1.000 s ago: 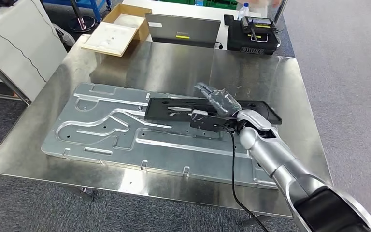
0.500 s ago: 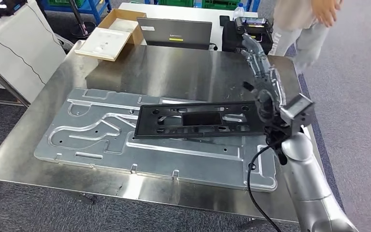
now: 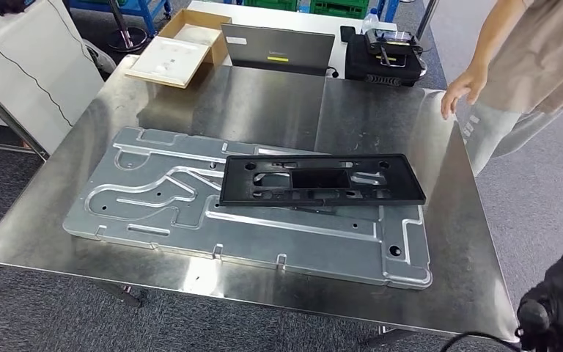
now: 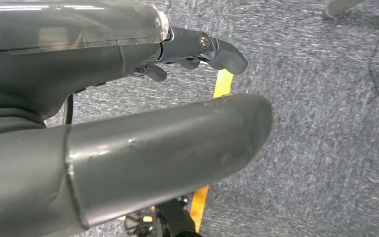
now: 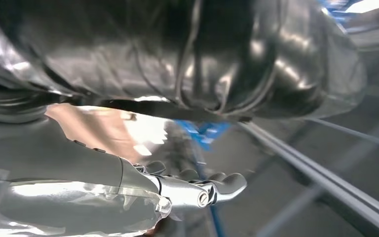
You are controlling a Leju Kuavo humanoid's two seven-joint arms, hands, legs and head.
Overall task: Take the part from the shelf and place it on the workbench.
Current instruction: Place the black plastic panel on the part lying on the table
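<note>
Part [image 3: 321,180] flat on plate [image 3: 154,198] | left hand [image 4: 128,148] empty, fingers apart | right hand [image 5: 128,192] empty, extended

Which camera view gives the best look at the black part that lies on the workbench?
The head view. It shows the whole black part lying flat on the grooved metal plate on the workbench, with no robot hand on it. The left wrist view looks at grey carpet, and the right wrist view is blurred and shiny; I cannot make out the part in either.

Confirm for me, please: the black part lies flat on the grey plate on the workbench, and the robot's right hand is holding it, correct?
Not quite. The black part does lie on the grey plate on the workbench, but no hand holds it: the head view shows it lying free, and the right hand holds nothing in the right wrist view.
</note>
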